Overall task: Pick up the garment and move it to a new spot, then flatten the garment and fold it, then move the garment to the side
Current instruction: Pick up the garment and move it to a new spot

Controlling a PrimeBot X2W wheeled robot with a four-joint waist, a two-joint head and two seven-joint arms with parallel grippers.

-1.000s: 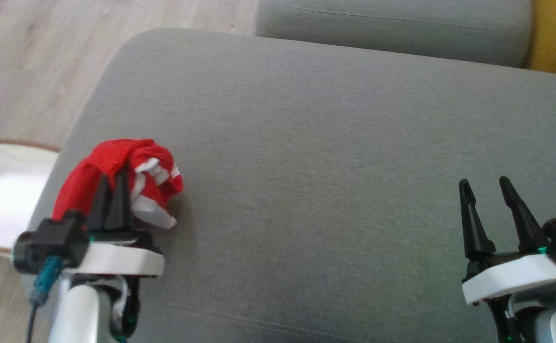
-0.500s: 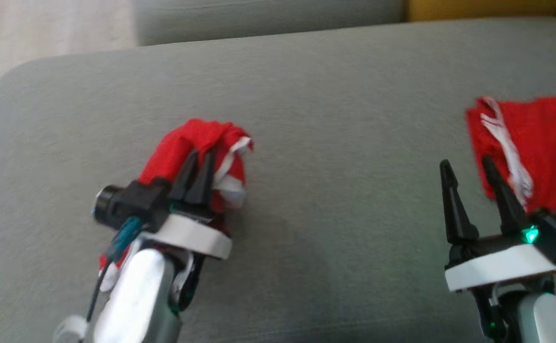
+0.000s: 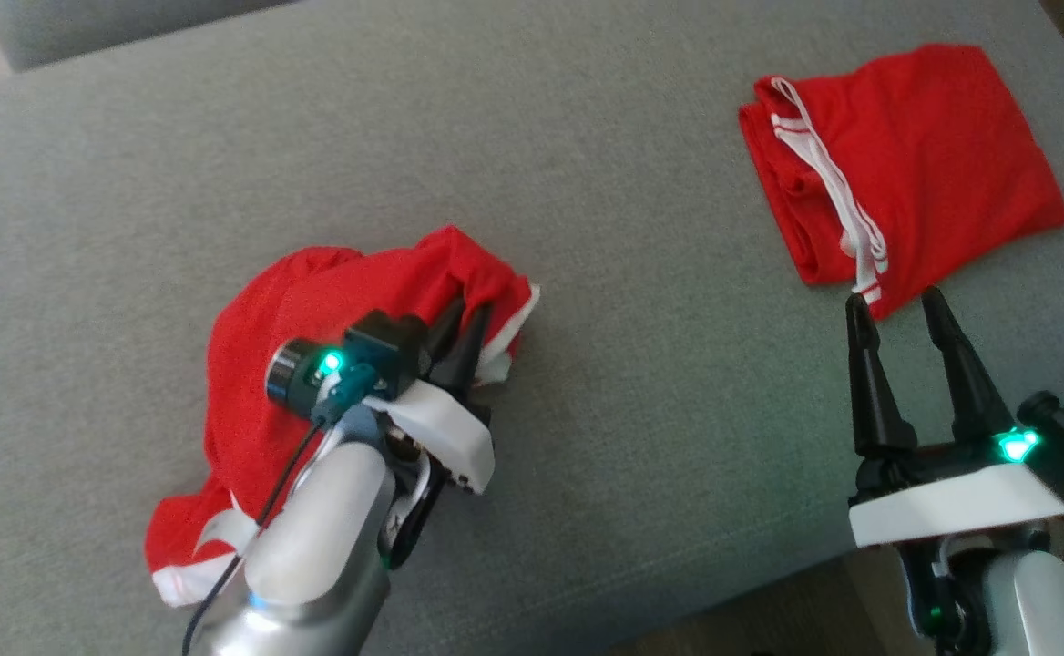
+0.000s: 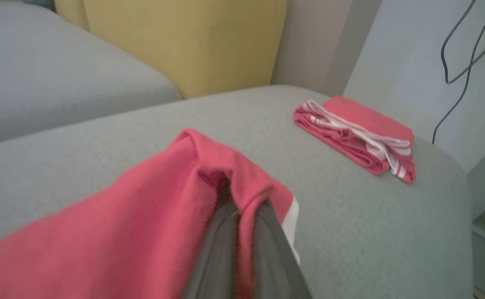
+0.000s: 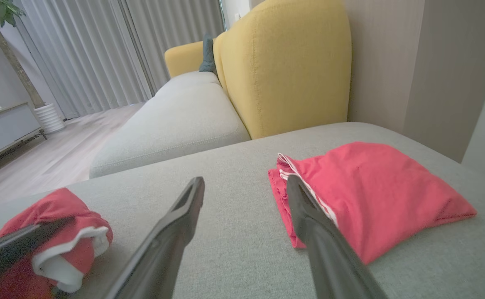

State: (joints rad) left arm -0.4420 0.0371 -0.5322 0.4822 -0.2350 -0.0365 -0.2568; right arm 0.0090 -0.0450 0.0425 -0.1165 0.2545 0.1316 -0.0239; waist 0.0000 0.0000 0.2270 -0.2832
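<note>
On the cushion [image 3: 641, 383], left tool [image 3: 468, 312] pinches red garment [image 3: 259, 328]

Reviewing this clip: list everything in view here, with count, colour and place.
seat cushion: one, grey, under both garments
crumpled garment: one, red with white trim, seat cushion's left part
folded garment: one, red with white stripes, seat cushion's far right
backrest: one, yellow, behind the seat cushion
curtains: one set, grey, room's far side
left gripper: one, dark fingers, shut on the crumpled garment
right gripper: one, dark fingers, open, near the folded garment
</note>
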